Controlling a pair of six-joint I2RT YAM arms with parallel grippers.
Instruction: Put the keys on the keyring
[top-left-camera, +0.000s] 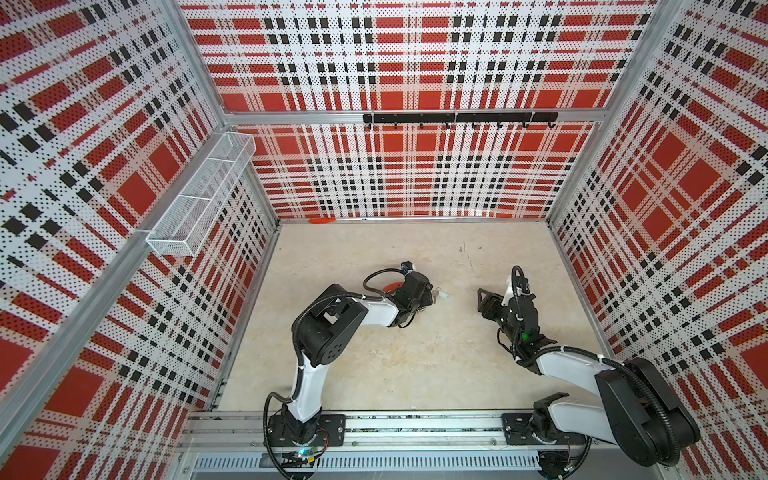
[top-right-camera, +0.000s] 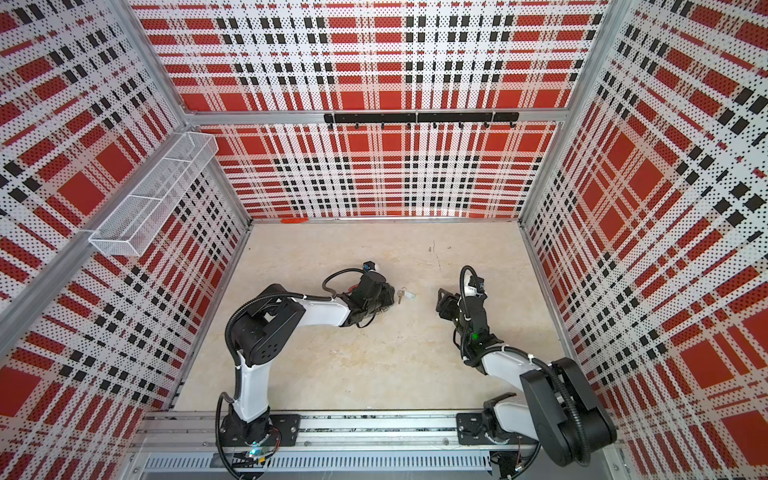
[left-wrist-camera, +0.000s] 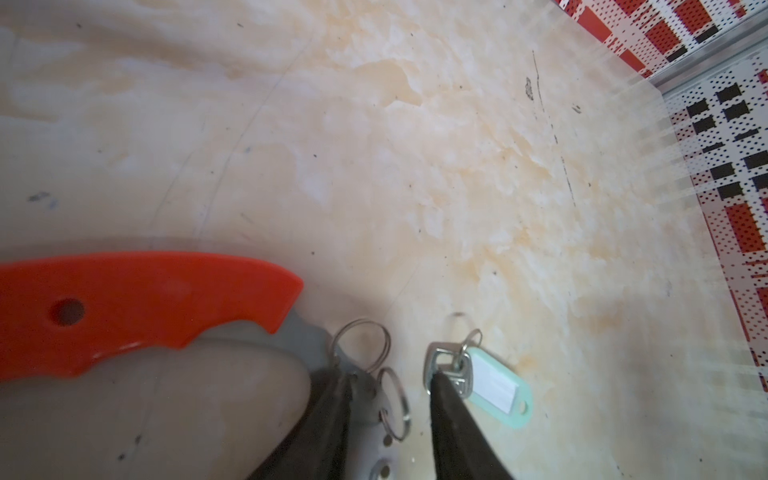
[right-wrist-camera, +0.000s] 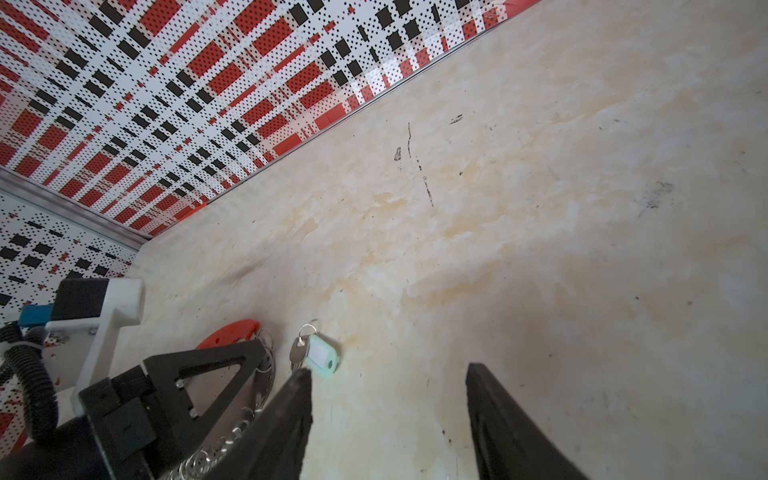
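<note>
While half open, the left hand (left-wrist-camera: 382, 376) straddles the keyring (left-wrist-camera: 145, 305) beside the keys (left-wrist-camera: 467, 374)

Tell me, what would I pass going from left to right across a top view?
wire basket → left gripper → keys → right gripper

Wire basket (top-left-camera: 199, 195), black hook rail (top-left-camera: 457, 118)

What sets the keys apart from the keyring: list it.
The keys are a tiny silvery bundle with a pale teal tag; the keyring is much bigger, with an orange handle and grey band. The keys lie beside the left gripper; the keyring's band runs between its jaws. Both carry small wire rings.
</note>
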